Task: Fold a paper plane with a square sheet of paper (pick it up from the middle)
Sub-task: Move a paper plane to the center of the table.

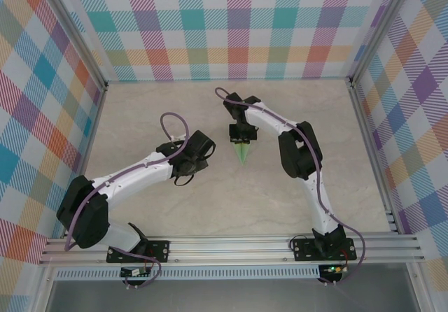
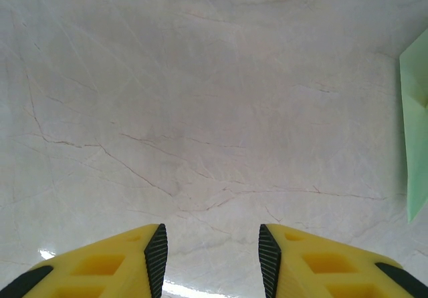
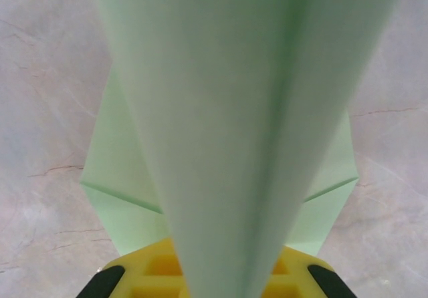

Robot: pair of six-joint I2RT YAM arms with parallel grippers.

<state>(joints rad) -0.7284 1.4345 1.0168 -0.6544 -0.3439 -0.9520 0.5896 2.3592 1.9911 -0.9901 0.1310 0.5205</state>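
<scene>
The paper plane is a slim, pale mint-green dart near the middle of the table, its tip pointing toward the near edge. My right gripper is shut on its far end. In the right wrist view the folded paper rises from between the yellow fingers, with creased flaps spread out beneath it. My left gripper hovers to the left of the plane, apart from it. Its jaws stand open over bare table with nothing between them. A strip of the green paper shows at the right edge of the left wrist view.
The pale marbled tabletop is fenced by aluminium rails at the near edge and checked cloth walls on the other three sides. Purple cables loop above both wrists.
</scene>
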